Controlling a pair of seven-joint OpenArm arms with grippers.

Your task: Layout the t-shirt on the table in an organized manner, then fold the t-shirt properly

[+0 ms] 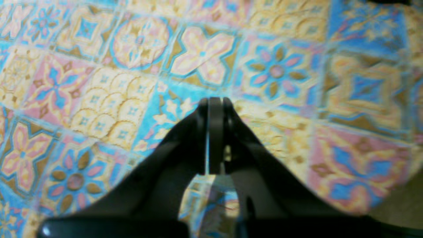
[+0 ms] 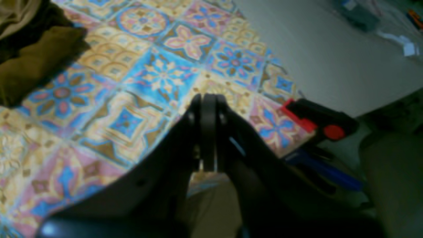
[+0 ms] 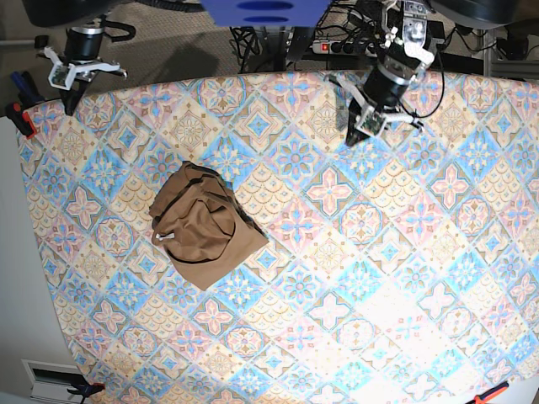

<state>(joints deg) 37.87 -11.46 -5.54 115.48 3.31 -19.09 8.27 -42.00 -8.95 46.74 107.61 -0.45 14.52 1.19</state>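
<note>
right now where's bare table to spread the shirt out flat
The widest bare stretch of the table runs right of the crumpled t-shirt, below the shut left gripper. A narrower strip lies below the shirt, toward the near edge. The top-left corner is tighter: the shut right gripper and a red clamp sit at that edge.

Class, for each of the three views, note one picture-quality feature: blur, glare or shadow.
Left wrist: the table pattern is softly blurred. Right wrist: the t-shirt is dark and shadowed, and the floor is out of focus. Base: sharp, with bright glare washing out the lower-right cloth.
</note>
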